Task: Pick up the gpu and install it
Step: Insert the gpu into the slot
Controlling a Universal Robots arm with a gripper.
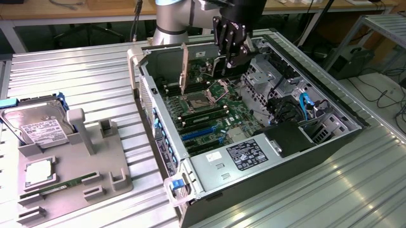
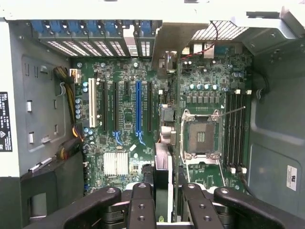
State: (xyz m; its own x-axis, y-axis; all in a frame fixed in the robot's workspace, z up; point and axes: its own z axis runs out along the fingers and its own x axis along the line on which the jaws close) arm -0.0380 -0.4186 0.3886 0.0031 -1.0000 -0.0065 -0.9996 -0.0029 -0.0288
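Note:
The gpu (image 2: pixel 163 164) is a thin black card seen edge-on between my fingers, and its pale silver bracket (image 2: pixel 174 43) reaches toward the case's rear slot openings. My gripper (image 2: pixel 163 210) is shut on the gpu's near end. In the exterior view the gripper (image 1: pixel 229 61) hangs inside the open computer case (image 1: pixel 146 95), and the bracket strip (image 1: pixel 184 71) stands upright above the motherboard. The card hovers over the board between the expansion slots, among them a blue slot (image 2: pixel 138 107), and the open processor socket (image 2: pixel 200 138). Whether its lower edge touches a slot is hidden.
A grey fixture tray (image 1: pixel 117 180) at the exterior view's left holds a silver hard drive (image 1: pixel 39 124), a green memory stick (image 1: pixel 60 186) and a processor chip (image 1: pixel 39 172). The drive cage (image 1: pixel 273 76) and case walls crowd the gripper.

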